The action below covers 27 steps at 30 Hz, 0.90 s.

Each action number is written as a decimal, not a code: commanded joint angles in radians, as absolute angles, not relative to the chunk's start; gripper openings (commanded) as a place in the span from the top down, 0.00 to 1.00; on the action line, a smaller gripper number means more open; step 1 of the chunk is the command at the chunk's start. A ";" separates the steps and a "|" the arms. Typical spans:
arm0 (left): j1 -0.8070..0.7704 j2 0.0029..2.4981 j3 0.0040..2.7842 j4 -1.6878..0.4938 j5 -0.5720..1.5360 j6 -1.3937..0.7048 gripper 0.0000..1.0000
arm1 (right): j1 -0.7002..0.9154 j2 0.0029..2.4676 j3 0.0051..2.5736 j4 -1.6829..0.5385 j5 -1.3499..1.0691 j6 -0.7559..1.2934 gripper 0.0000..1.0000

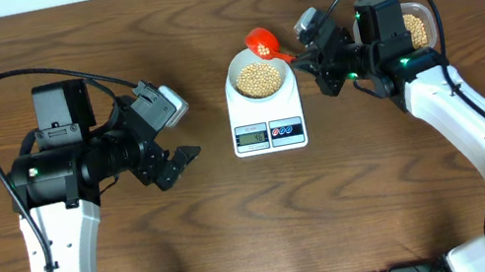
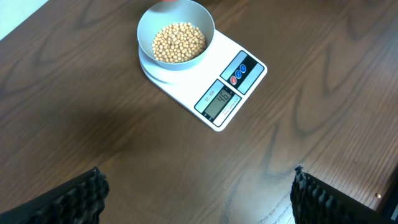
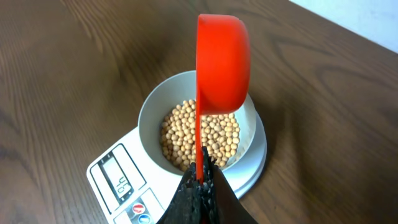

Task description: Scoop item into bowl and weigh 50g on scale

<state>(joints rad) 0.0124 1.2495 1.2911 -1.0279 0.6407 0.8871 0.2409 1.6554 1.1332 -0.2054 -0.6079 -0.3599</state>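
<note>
Left gripper [image 1: 175, 167] gapes wide, arm bent inward; right gripper [image 3: 200, 179] clamped tight, arm reaching toward centre

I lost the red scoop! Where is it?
The red scoop is mid-frame in the overhead view, pinched by the right end effector and tipped above the bowl of beans on the scale.

1. The dark brown wood-grain table [image 1: 239, 227] looks smooth, with a faint sheen.
2. The flat white plastic scale [image 2: 186, 93] is smooth.
3. The orange-red plastic scoop [image 3: 222, 68] is glossy.
4. The small round tan beans [image 2: 179, 42] look matt.
</note>
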 commanded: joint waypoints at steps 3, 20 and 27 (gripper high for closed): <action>0.017 1.257 1.305 -1.031 0.636 0.882 0.04 | 0.253 1.636 1.131 -0.209 -0.613 -0.379 0.99; 0.017 1.257 1.305 -1.031 0.636 0.882 0.04 | 0.257 1.634 1.131 -0.228 -0.605 -0.397 0.99; 0.017 1.257 1.305 -1.031 0.636 0.882 0.04 | 0.257 1.634 1.131 -0.226 -0.605 -0.397 0.99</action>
<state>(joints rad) 0.0124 1.2495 1.2911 -1.0279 0.6407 0.8871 0.2501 1.6554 1.1320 -0.2245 -0.5907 -0.3843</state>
